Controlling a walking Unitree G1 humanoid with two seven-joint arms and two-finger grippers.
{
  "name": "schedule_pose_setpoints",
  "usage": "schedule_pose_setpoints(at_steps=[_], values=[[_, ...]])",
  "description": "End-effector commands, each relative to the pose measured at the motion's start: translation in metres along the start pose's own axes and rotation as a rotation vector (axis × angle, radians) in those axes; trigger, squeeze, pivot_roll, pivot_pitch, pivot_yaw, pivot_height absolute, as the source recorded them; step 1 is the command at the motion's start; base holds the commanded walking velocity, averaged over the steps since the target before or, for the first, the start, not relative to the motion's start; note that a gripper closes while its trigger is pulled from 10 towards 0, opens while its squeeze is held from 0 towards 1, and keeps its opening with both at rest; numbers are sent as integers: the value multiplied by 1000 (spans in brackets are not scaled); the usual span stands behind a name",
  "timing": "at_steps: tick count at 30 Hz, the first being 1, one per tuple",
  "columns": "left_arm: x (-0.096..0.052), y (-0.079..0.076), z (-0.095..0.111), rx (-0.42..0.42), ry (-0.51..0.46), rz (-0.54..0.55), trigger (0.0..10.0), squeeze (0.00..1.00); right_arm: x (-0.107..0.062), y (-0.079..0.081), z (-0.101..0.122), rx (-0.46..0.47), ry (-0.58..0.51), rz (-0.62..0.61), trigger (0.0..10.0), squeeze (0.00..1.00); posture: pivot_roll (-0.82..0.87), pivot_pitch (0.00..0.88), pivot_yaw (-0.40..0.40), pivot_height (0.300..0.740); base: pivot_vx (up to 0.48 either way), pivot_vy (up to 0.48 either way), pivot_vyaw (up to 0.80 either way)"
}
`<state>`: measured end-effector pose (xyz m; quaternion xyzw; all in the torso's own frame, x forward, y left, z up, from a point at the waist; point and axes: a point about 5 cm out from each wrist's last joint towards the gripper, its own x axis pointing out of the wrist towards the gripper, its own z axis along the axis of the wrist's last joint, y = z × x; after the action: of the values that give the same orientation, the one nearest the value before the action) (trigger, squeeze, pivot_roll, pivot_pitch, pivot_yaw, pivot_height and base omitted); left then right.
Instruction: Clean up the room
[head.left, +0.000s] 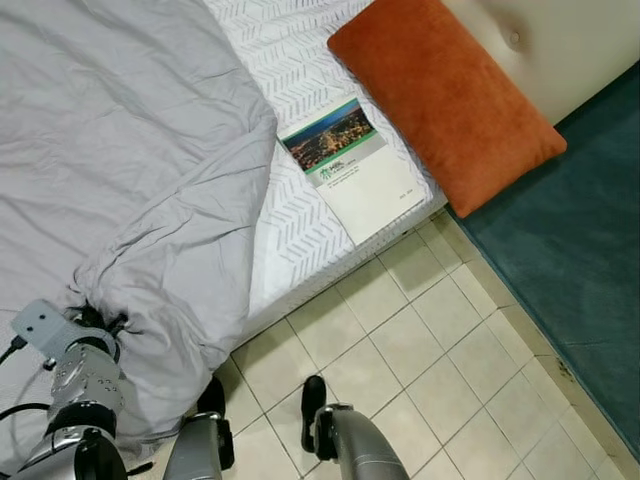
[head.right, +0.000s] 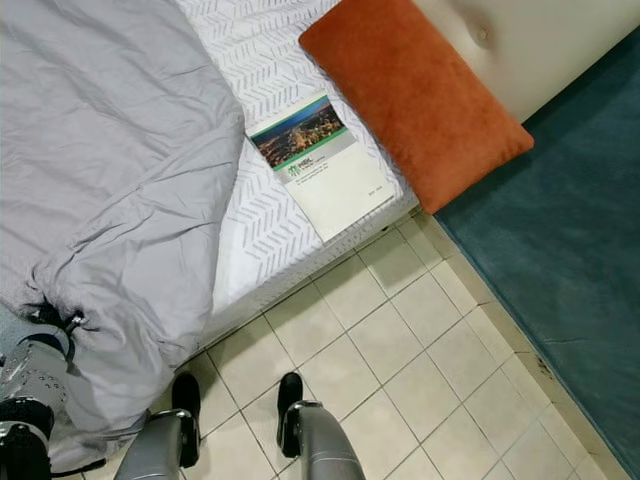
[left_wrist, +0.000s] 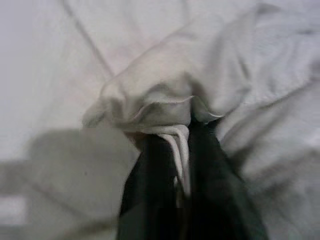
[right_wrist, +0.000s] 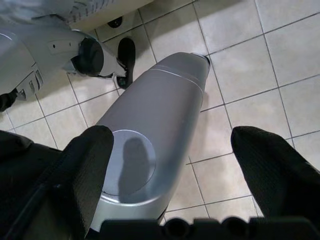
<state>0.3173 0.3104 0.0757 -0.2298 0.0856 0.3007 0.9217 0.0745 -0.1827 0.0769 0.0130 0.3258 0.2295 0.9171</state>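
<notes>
We stand at the bed's (head.left: 300, 250) corner, head camera angled down. A grey duvet (head.left: 130, 170) covers most of the mattress; its lower corner droops over the bed edge toward the tiled floor (head.left: 430, 350). The uncovered strip of mattress shows a white sheet with a chevron pattern.

Left hand (left_wrist: 182, 165): at the duvet's hanging corner, low on our left in the head views. In the left wrist view the two black fingers (left_wrist: 215, 190) are pressed together with a bunched fold of the grey fabric pinched between them; the cloth gathers into pleats right at the fingertips.

Right hand (right_wrist: 172, 150): hangs idle, pointing down at the floor. Its fingers (right_wrist: 85, 165) are spread wide apart with nothing between them; below them we see our own silver leg and a black foot on the tiles.

On the bare sheet, just beside the duvet's edge, lies a white booklet (head.left: 350, 165) with a city photograph on its upper half. An orange rectangular cushion (head.left: 440, 95) lies near the headboard (head.left: 540, 45), one end overhanging the mattress edge, close to the booklet. A teal carpet (head.left: 570, 250) borders the tiles on our right.
</notes>
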Motion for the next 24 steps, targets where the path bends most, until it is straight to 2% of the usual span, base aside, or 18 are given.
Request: schedule_pose_setpoints(at_steps=[1, 4, 5, 8, 10, 12, 14, 15, 17, 18, 19, 20, 21, 22, 23, 24], values=[[-9, -2, -37, 98, 136, -30, 0, 0, 1, -3, -13, 26, 54, -23, 10000, 0, -316, 553, -270, 740, 0, 0, 0], [-10, -3, -39, 112, 140, -41, 0, 0, 5, -5, -13, 28, 42, -33, 10000, 0, -311, 528, -254, 740, 0, 0, 0], [-11, -5, -42, 151, 138, -64, 0, 0, 10, -7, -12, 27, 26, -44, 10000, 0, -303, 492, -234, 740, 0, 0, 0], [-12, -7, -43, 175, 136, -78, 0, 0, 13, -9, -10, 26, 14, -52, 10000, 0, -300, 482, -227, 740, 0, 0, 0], [-13, -12, -47, 207, 142, -107, 0, 0, 23, -15, -8, 26, -9, -70, 10000, 0, -286, 449, -202, 740, 0, 0, 0], [-16, -21, -54, 248, 159, -146, 0, 0, 35, -22, -4, 28, -43, -92, 10000, 0, -268, 371, -148, 740, 0, 0, 0], [-20, -31, -64, 336, 187, -201, 0, 0, 49, -30, 5, 124, -104, -144, 10000, 0, -270, 293, -99, 740, 0, 0, 0], [-20, -31, -64, 336, 187, -201, 0, 0, 49, -30, 5, 124, -104, -144, 10000, 0, -270, 293, -99, 740, 0, 0, 0], [-24, -41, -72, 430, 209, -260, 0, 0, 57, -32, 19, 154, -170, -167, 10000, 0, -280, 250, -74, 740, 0, 0, 0], [-26, -49, -74, 460, 200, -316, 0, 0, 60, -34, 25, 149, -204, -180, 10000, 0, -283, 215, -51, 740, 0, 0, 0], [-30, -65, -77, 514, 178, -413, 0, 0, 65, -39, 32, 134, -246, -203, 10000, 0, -271, 158, -18, 740, 0, 0, 0], [-30, -65, -77, 514, 178, -413, 0, 0, 65, -39, 32, 134, -246, -203, 10000, 0, -271, 158, -18, 740, 0, 0, 0], [-34, -74, -79, 545, 167, -474, 0, 0, 68, -43, 35, 134, -269, -219, 10000, 0, -265, 136, -2, 740, 0, 0, 0], [-39, -86, -83, 602, 150, -567, 10000, 0, 72, -49, 37, 136, -294, -244, 10000, 0, -257, 100, 24, 740, 0, 0, 0], [-39, -86, -83, 602, 150, -567, 10000, 0, 72, -49, 37, 136, -294, -244, 10000, 0, -257, 100, 24, 740, 0, 0, 0], [-43, -95, -85, 625, 135, -630, 10000, 0, 78, -54, 39, 142, -310, -266, 10000, 0, -248, 71, 43, 740, 0, 0, 0]])
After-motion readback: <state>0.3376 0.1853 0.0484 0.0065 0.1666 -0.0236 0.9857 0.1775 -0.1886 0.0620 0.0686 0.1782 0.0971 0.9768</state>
